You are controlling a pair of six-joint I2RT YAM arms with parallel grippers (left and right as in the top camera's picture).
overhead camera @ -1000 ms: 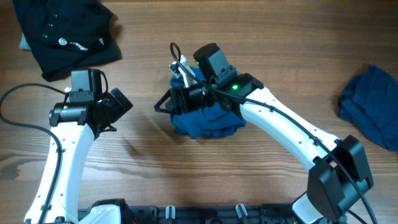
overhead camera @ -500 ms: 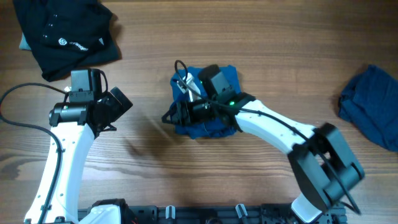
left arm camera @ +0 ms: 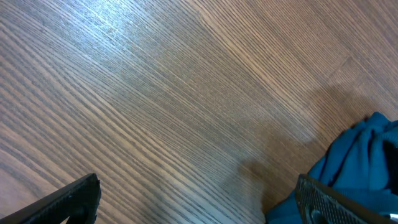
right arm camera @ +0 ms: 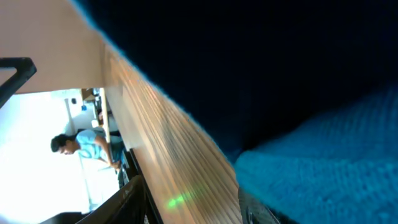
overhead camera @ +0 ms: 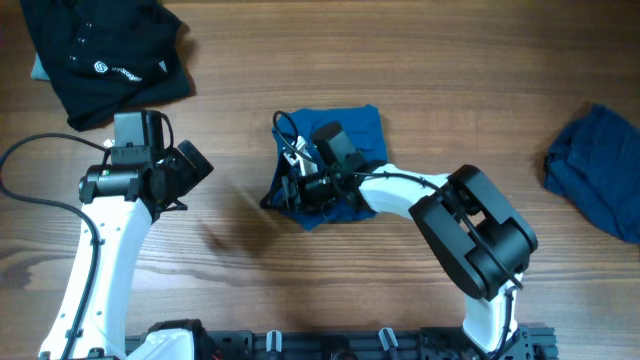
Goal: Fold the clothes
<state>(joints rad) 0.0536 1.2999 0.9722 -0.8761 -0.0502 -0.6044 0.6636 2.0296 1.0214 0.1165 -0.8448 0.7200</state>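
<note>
A mid-blue T-shirt (overhead camera: 352, 124) lies bunched at the table's middle. It also shows in the left wrist view (left arm camera: 367, 155) and fills most of the right wrist view (right arm camera: 323, 162). My right gripper (overhead camera: 283, 195) is low at the bundle's left edge. Its fingers (right arm camera: 186, 205) are apart, with bare table between them and cloth lying against the right finger. My left gripper (overhead camera: 198, 172) hovers left of the shirt, wide open and empty (left arm camera: 199, 199). A darker blue garment (overhead camera: 600, 170) lies crumpled at the far right.
A black garment with a small white logo (overhead camera: 105, 50) lies at the back left corner. A light cloth edge (overhead camera: 38, 68) peeks from under it. The dark rail (overhead camera: 330, 345) runs along the table's front edge.
My right arm has folded in and its gripper has dropped to the table at the shirt's left edge. The shirt lies much as before at the back. The left arm has not moved.
</note>
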